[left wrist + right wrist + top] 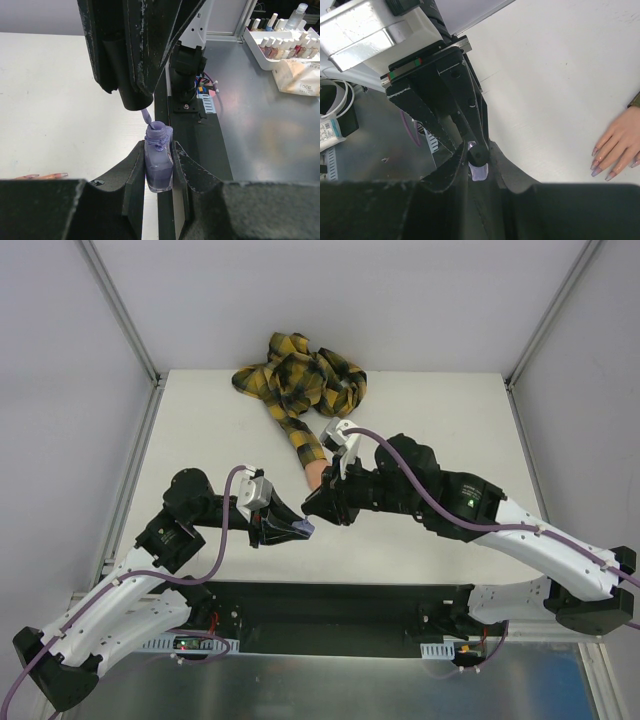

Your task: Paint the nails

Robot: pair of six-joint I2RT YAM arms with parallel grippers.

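1. Right gripper (pixel 322 506): closed on the black brush cap (pixel 133 100). The lilac brush stem (pixel 146 116) hangs from the cap, its tip at the mouth of the bottle (pixel 159 167).
2. Left gripper (pixel 159 150): jaws clamped on either flat side of the bottle, holding it upright, at lower centre of the left wrist view.
3. Bottle: uncapped and filled nearly to the shoulder with lilac polish. Smears of polish coat its neck and rim.
4. The nails (pixel 596 171): pinkish-purple tips on the mannequin hand (pixel 622 142), which lies flat on the white table (pixel 450 420) at the right edge of the right wrist view. The plaid sleeve (pixel 300 380) is bunched at upper centre of the overhead view. The nails are well apart from the brush.
5. Progress, as judged: the bottle is open and the brush is at the loading stage. The nails are glossy and tinted, but the pictures do not settle whether any coat came from this brush. Carrying the brush to the fingers and stroking each nail appears to be left, and so is recapping.
6. Tray (pixel 260 57): a white tray at upper right of the left wrist view holds a row of capped polish bottles (pixel 272 47) in pale and reddish shades. A paper packet (pixel 300 75) lies just beside it.
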